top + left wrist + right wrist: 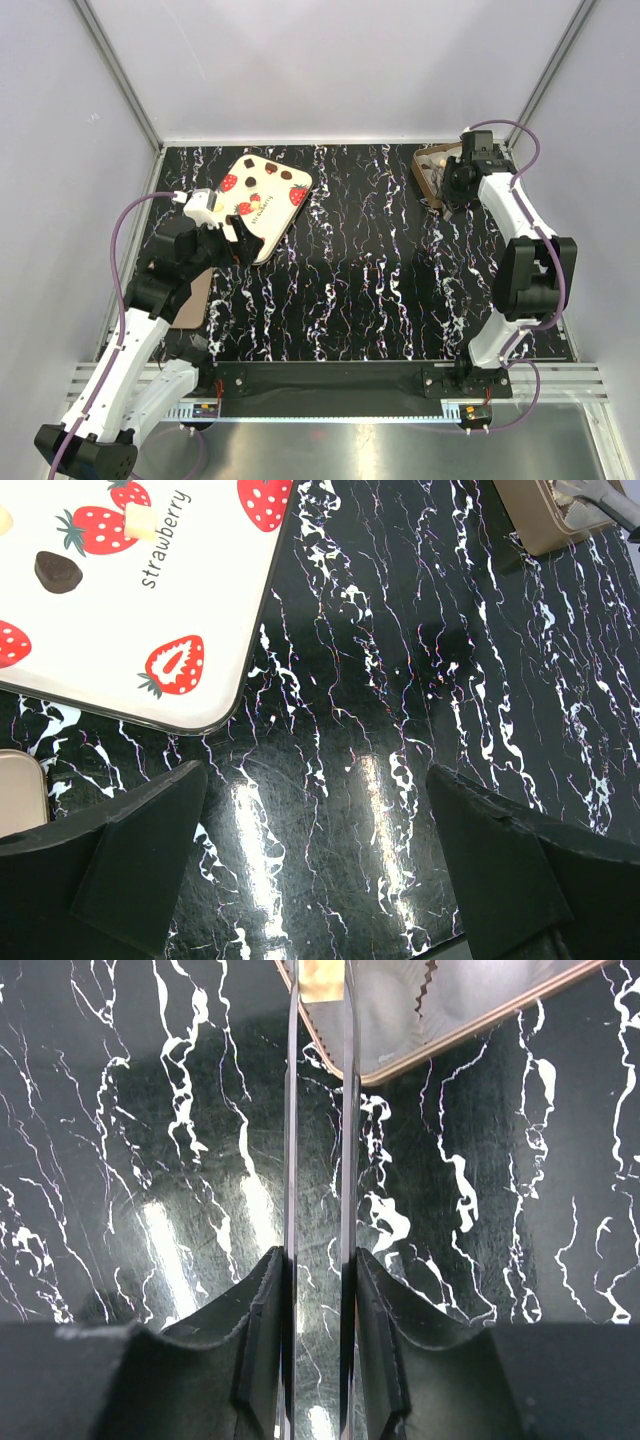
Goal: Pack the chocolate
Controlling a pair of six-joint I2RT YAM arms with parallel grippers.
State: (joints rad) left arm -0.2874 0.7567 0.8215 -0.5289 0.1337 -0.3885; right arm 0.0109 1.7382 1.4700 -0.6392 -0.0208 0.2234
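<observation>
A black table veined with white fills the floor of the cell; a flat cream lid, printed with red strawberries and the word "strawberry", with brown chocolates on it, lies askew at its far left; a flat tan panel with a rounded corner lies near the left edge, just beside the lid, not touching; the right gripper holds a pair of metal tongs above the table; white walls close the back and sides.

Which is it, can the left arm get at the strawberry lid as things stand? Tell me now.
Probably yes. The left gripper hangs open right at the near edge of the lid, and nothing shows between them to block it.
</observation>
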